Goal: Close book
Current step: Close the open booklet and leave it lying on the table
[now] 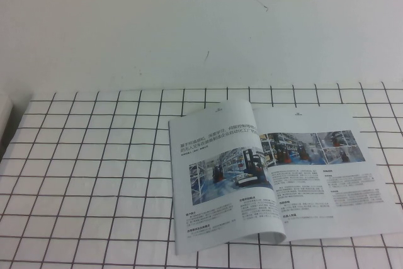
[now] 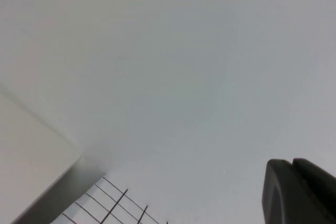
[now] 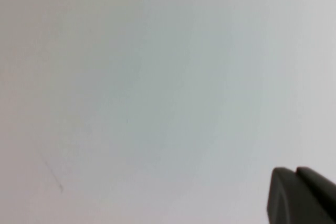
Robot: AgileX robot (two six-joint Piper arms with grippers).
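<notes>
- From the high view, the book [image 1: 277, 174] is lying open and face up on the right half of the counter [image 1: 88, 181], which is carrying a white cloth [image 1: 75, 231] ruled with dark grid lines.
- The book's right page is resting flat on the cloth. Its left page is arching up from the spine and curling over towards the near edge.
- Both pages are showing columns of print and colour photographs of a warehouse aisle.
- A plain white wall [image 1: 189, 23] is rising behind the counter.
- From the left wrist view, only a dark piece of the left tool [image 2: 300, 191] is poking into one corner, facing the pale wall. I cannot tell whether it is released or clenched.
- A small patch of the gridded cloth is showing here, next to a white block [image 2: 31, 166] whose nature I cannot make out.
- From the right wrist view, a dark piece of the right tool [image 3: 302, 195] is likewise showing in one corner against the blank wall. Its state is also beyond telling.
- A thin dark mark [image 3: 52, 174] is running across the wall.
</notes>
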